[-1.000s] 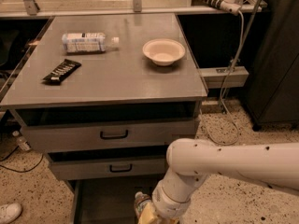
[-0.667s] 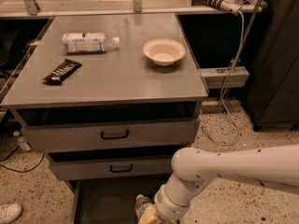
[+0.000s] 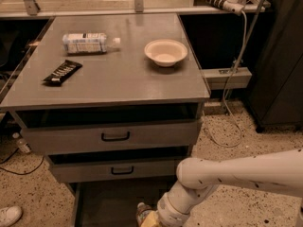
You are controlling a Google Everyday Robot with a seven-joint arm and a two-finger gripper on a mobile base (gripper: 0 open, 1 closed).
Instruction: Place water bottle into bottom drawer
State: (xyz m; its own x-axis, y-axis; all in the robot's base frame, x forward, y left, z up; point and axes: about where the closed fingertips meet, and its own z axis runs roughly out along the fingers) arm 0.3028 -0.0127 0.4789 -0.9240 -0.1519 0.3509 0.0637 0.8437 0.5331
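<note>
Gripper low over right part of open bottom drawer, bottle seemingly at tip, clamp closed; risk of tumble over drawer wall onto floor on release, given roll-prone shape.

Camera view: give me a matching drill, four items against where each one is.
Items:
1. labelled bottle
2. white bowl
3. dark snack bar
4. gripper

Places:
A. at the picture's bottom edge, over the open bottom drawer
B. cabinet top, right of centre
C. cabinet top, front left
D. cabinet top, back left, lying on its side

Pairs: 1-D, 2-B, 3-C, 4-A
</note>
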